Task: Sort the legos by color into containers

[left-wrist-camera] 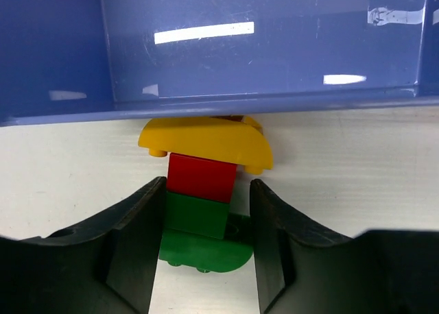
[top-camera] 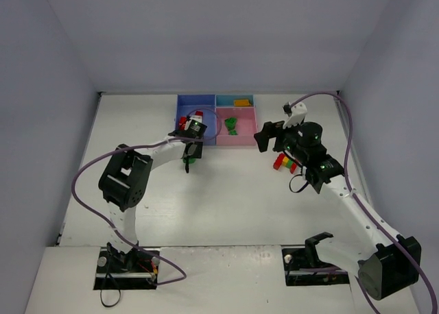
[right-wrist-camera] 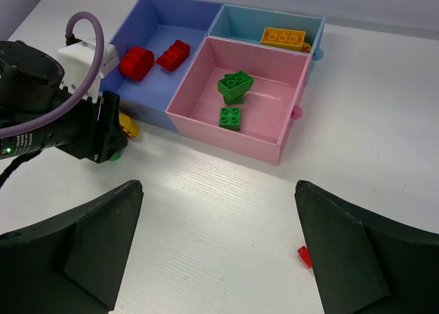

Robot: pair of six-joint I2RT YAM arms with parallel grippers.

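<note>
Left claw (left-wrist-camera: 207,190) straddles a green-red-yellow lego stack (left-wrist-camera: 206,144) on the worktop (left-wrist-camera: 343,170), just outside the blue tray (left-wrist-camera: 260,53) wall; whether it pinches is unclear. Right claw (right-wrist-camera: 218,190) gapes wide, empty, half hiding a red brick (right-wrist-camera: 303,256).

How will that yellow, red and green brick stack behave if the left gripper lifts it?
The stack looks rigid and probably light. Its wide yellow top overhangs, so it may tip or snap off. The glossy plastic could slip between the fingers of the left gripper.
</note>
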